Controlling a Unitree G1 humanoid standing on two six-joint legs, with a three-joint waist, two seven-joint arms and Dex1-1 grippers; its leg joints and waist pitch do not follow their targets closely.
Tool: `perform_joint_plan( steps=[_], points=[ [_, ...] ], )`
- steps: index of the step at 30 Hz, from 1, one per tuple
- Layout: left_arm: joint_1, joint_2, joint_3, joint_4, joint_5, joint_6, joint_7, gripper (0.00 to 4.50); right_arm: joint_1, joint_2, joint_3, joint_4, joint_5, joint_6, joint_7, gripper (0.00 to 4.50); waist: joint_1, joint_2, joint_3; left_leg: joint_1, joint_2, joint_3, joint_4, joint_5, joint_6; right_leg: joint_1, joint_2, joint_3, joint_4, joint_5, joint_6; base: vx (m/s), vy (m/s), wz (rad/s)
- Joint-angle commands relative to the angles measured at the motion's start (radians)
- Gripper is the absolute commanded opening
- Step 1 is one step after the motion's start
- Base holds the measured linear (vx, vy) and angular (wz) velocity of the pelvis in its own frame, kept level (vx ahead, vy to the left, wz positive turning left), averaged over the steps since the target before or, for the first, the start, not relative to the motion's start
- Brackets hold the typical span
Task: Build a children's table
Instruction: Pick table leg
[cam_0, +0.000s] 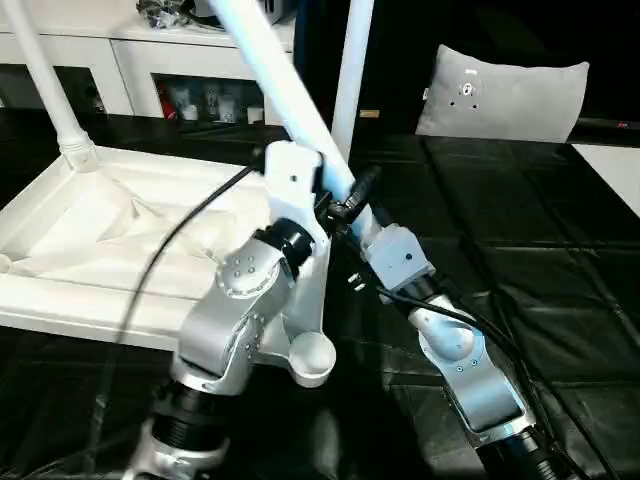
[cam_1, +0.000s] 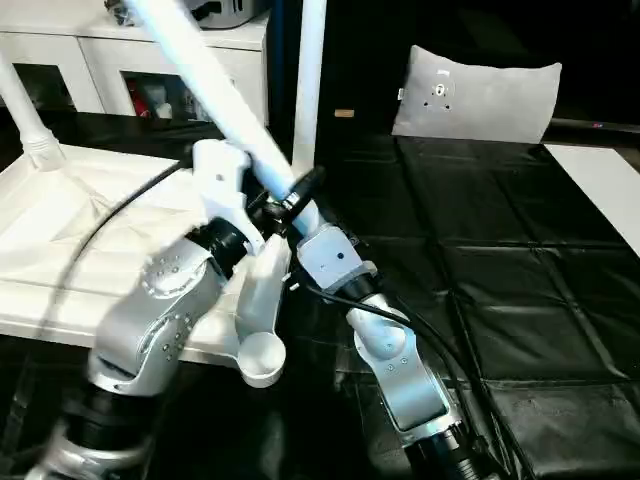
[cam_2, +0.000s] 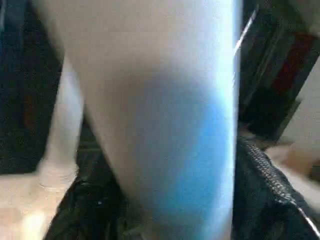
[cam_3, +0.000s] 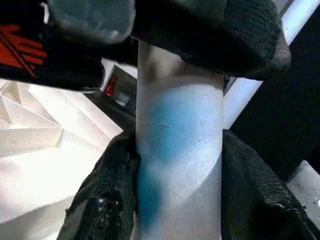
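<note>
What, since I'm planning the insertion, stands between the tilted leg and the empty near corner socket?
Nothing sits in the socket; its mouth is open. The left forearm lies close beside it over the tabletop, under the leg held in the right gripper, and may crowd the path.

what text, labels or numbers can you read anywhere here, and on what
No word or number reads clearly.
Red marking on a black part in the right wrist view: cut off, unreadable.
Round mark on the grey pillow: too small to read.
Items on the cabinet shelves: labels too blurred.
</note>
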Motion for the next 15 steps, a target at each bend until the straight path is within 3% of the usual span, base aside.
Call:
perform_joint_plan(
  steps=[1,9,15],
  points=[
    [0.005,-0.034,0.037,-0.011,-0.072,0.032,0.025,2.27,-0.022,0.001,-0.036,-0.004,0.01,-0.012,-0.003,1.9,-0.005,0.006,-0.06,0.007,0.046,-0.008,-0.071,-0.127,-0.015,0.044,-0.077,0.054,-0.065,0.05,-0.179,0.0,0.0,0.0],
    [0.001,-0.124,0.106,-0.02,-0.142,0.063,0.075,1.92,-0.025,0.004,-0.04,-0.004,0.011,-0.005,-0.003,1.9,-0.006,0.004,-0.06,0.005,0.046,-0.008,-0.069,-0.117,0.003,0.045,-0.076,0.054,-0.067,0.051,-0.166,0.0,0.0,0.0],
    [-0.011,-0.13,0.137,-0.013,-0.171,0.088,0.113,1.92,-0.029,0.006,-0.039,-0.003,0.006,0.007,0.004,1.9,-0.006,0.006,-0.059,0.006,0.046,-0.008,-0.07,-0.123,0.003,0.044,-0.076,0.053,-0.068,0.038,-0.165,0.0,0.0,0.0]
  ],
)
